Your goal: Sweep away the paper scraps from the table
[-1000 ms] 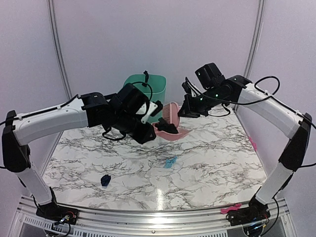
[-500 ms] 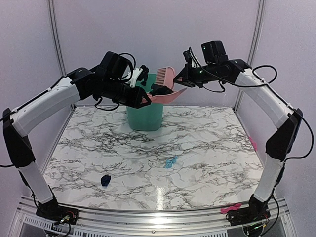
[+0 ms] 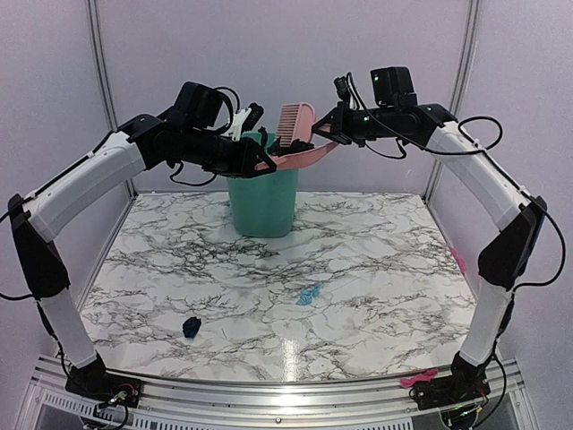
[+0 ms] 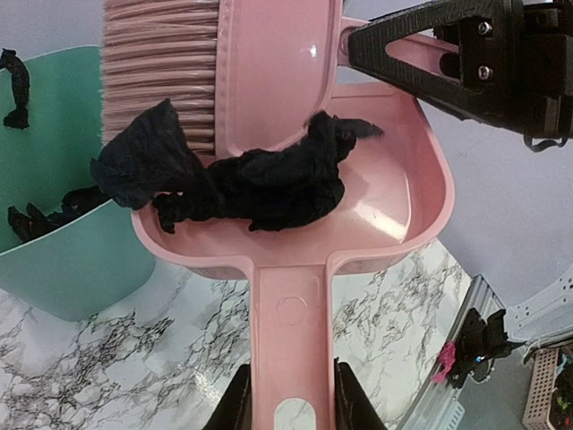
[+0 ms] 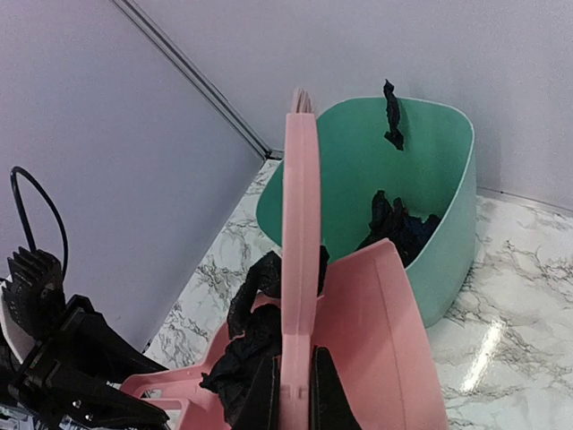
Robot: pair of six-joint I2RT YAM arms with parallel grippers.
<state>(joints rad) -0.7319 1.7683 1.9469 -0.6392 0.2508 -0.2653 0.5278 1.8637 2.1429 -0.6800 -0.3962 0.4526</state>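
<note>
dustpan (image 4: 394, 152) lifted higher | left jaws clamp it | right jaws clamp brush (image 5: 300, 224), tips cropped

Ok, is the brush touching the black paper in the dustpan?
Touching. The left wrist view shows the bristles of the pink brush pressed against the black paper scraps lying in the pink dustpan, with no gap between them.

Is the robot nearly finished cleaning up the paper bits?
Partly. Done: some black scraps lie inside the green bin. In hand: the left fingers hold the pink dustpan, loaded with a black paper clump, up by the bin, and the right fingers hold the brush in it. Left: a dark scrap and a light-blue scrap lie on the table.
</note>
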